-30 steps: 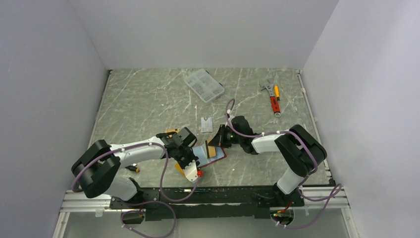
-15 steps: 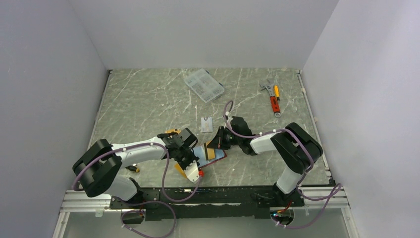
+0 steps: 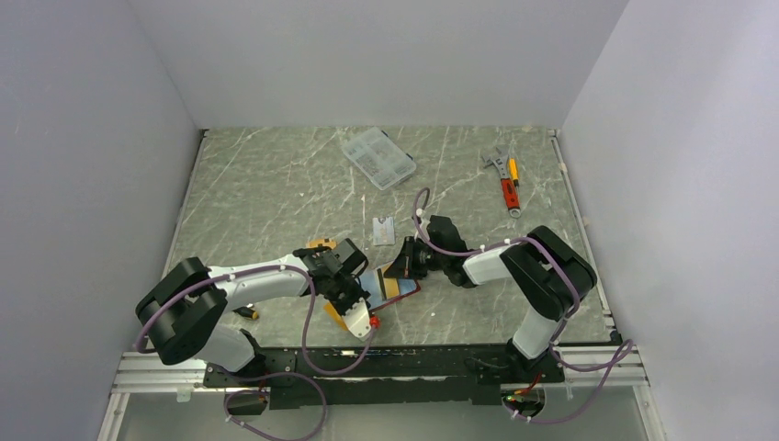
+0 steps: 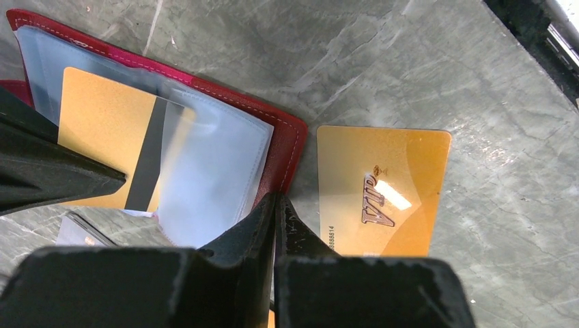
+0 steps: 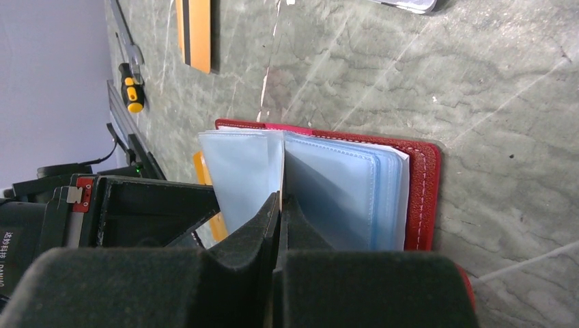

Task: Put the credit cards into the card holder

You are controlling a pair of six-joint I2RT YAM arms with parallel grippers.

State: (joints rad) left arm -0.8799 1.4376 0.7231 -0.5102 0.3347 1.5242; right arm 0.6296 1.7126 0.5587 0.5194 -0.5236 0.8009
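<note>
Two arms meet at the near centre of the table (image 3: 276, 184). On the left, the left gripper (image 4: 274, 202) has its fingers pressed together, with the tips at the red rim of the card holder (image 4: 290, 147). Whether the rim is nipped between them cannot be determined. A gold card marked VIP (image 4: 382, 191) lies flat on the table just beside that rim, not touching it.

The holder lies open with its blue sleeves facing up. A gold card with a black stripe (image 4: 102, 137) sits partly inside a clear sleeve (image 4: 218, 171), its bare end toward the right gripper (image 5: 280, 199). That gripper is closed, with its tips among the sleeve leaves. A grip on a leaf cannot be confirmed. A silver card (image 3: 384, 230) lies farther back, well apart.

Hazards:
- The striped card is only partly seated. An off-axis push would likely buckle the soft sleeve or jam the card.
- If the holder is not restrained, it may slide on the smooth table.
- The two grippers work close together, so a coarse move risks contact between them.

Change from one second ago: the left jaws stood spread and have since closed. The holder has hardly moved, and the right gripper has shifted slightly toward the near edge. The silver card has not moved.
</note>
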